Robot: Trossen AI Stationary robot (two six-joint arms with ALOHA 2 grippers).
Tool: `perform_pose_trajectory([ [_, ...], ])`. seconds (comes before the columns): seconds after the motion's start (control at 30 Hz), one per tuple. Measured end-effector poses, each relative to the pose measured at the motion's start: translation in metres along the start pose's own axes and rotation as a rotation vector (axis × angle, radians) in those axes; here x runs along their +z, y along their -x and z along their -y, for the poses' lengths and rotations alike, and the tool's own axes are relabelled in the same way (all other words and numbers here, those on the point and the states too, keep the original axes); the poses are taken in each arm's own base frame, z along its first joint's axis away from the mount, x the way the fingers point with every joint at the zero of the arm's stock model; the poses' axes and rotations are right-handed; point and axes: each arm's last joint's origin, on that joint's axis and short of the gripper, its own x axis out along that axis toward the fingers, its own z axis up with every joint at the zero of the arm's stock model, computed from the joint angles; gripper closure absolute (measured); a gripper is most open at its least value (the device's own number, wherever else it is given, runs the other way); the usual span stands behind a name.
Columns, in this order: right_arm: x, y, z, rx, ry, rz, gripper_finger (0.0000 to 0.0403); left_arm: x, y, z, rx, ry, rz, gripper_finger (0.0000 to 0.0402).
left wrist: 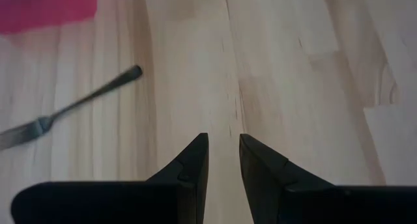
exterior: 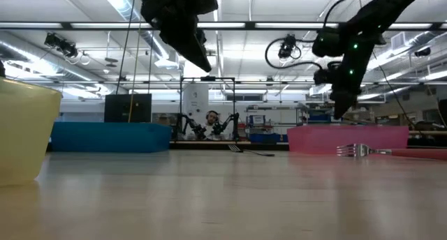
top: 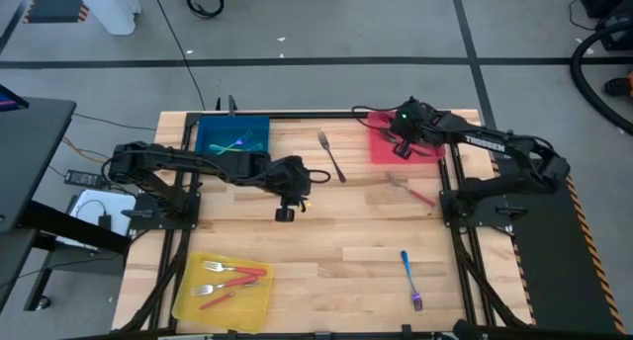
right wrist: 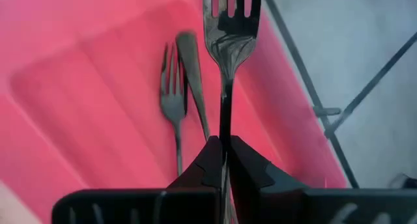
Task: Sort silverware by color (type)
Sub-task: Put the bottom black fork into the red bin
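Note:
My right gripper [right wrist: 225, 146] is over the red tray [right wrist: 98, 87] at the table's far right, shut on a dark metal fork [right wrist: 228, 35]. Two more dark utensils [right wrist: 176, 100] lie flat in that tray. My left gripper [left wrist: 223, 159] hovers over bare wood at mid-table [top: 287, 197], open by a narrow gap and holding nothing. A dark fork [top: 331, 154] lies on the wood beyond it. A red-handled fork [top: 415, 190] and a blue-purple fork [top: 410, 279] also lie on the table. My right gripper pinches the dark fork's handle [right wrist: 225, 120] between its two fingers. The fork runs along the fingers, with its tines pointing away past the fingertips. The fingers come from above, pointing down at the red tray. The fork's head is over the tray's floor near its wall.
The blue tray [top: 232, 137] at far left holds iridescent utensils. The yellow tray [top: 223, 286] at near left holds red-handled forks. Bare wood spreads across the table's middle and near right. A black frame rail [right wrist: 306, 81] runs just outside the red tray.

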Motion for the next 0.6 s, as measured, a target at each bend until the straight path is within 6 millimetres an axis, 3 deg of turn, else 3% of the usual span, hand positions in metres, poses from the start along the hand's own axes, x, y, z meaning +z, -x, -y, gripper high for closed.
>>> perform_pose_trajectory([
  [0.4,0.000,-0.024,-0.006,-0.020,0.069,-0.109,0.0354,-0.021,0.003,0.012,-0.043,0.075,-0.238,0.0315],
  [0.6,0.000,-0.024,-0.007,-0.020,0.053,-0.107,0.0346,-0.015,0.002,0.013,-0.039,0.073,-0.176,0.0314],
])
